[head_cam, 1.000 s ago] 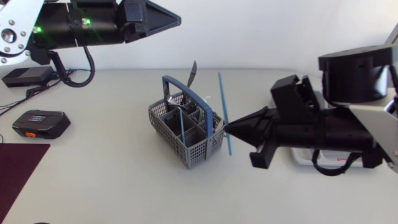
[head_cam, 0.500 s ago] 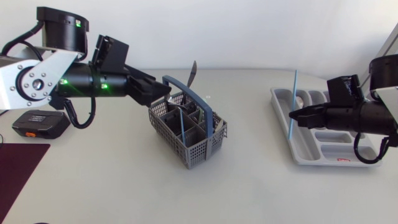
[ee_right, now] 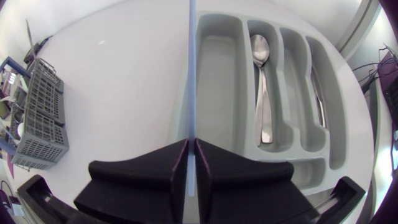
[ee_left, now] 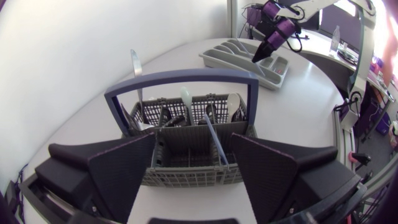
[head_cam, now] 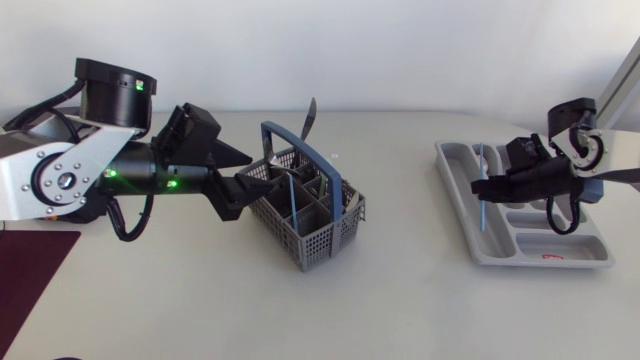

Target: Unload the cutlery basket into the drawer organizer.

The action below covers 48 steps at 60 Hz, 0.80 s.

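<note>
While at organizer [head_cam: 452, 162], stick [ee_right: 191, 74] in gripper [ee_right: 191, 143].

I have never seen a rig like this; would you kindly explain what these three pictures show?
Two robot arms work at a table. One picture looks down from a fixed camera above; the other two come from cameras on each arm's wrist. The left arm holds nothing: its open fingers face the grey cutlery basket, which contains cutlery. The right arm has its fingers shut on a thin blue stick, at the edge of the drawer organizer, where a spoon already lies.
</note>
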Tool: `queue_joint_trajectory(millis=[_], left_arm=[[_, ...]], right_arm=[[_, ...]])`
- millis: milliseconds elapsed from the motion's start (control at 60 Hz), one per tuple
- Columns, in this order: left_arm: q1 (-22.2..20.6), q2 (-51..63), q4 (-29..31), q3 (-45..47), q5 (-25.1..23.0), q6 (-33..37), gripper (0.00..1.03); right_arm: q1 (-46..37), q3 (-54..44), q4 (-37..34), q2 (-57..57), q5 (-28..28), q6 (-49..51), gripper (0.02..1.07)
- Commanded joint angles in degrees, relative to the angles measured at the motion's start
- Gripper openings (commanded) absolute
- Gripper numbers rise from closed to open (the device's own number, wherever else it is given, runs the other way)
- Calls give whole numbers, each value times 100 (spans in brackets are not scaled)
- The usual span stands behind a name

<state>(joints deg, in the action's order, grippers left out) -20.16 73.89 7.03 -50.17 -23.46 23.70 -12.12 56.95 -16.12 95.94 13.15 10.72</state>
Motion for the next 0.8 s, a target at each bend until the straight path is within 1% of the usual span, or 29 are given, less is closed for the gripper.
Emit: queue_joint_trajectory(millis=[0, 183, 233, 283, 300, 317, 350, 400, 500, 533, 633, 717, 783], left_arm=[[12, -129, -44, 218, 8, 240, 85], [21, -182, -149, 429, 8, 398, 85], [21, -182, -202, 456, 8, 407, 85], [21, -164, -228, 465, 8, 416, 85], [21, -164, -228, 456, 8, 416, 85], [21, -164, -228, 456, 8, 416, 85], [12, -164, -237, 465, -9, 451, 85], [-23, -164, -246, 491, -27, 539, 85], [-128, -50, -430, 535, -44, 556, 85], [-137, 29, -430, 500, -53, 548, 85], [-102, 328, -421, 359, -405, 486, 85], [-58, 601, -421, 210, -563, 381, 85], [-5, 768, -421, 104, -712, 284, 84]], right_arm=[[-54, 282, 12, 469, -119, -9, 12], [-19, 545, 21, 1014, -295, -53, 14], [-19, 545, 47, 1093, -322, -53, 17], [-19, 537, 74, 1129, -322, -53, 26], [-19, 528, 74, 1137, -322, -53, 33], [-19, 528, 74, 1137, -322, -53, 37], [-10, 510, 83, 1137, -330, -53, 48], [-10, 493, 74, 1120, -330, -53, 59], [-10, 387, 65, 926, -330, -53, 83], [-10, 326, 74, 821, -330, -53, 88], [52, 115, 127, 505, -330, -53, 89], [113, -61, 135, 214, -330, -53, 89], [184, -202, 144, 4, -322, -53, 92]])
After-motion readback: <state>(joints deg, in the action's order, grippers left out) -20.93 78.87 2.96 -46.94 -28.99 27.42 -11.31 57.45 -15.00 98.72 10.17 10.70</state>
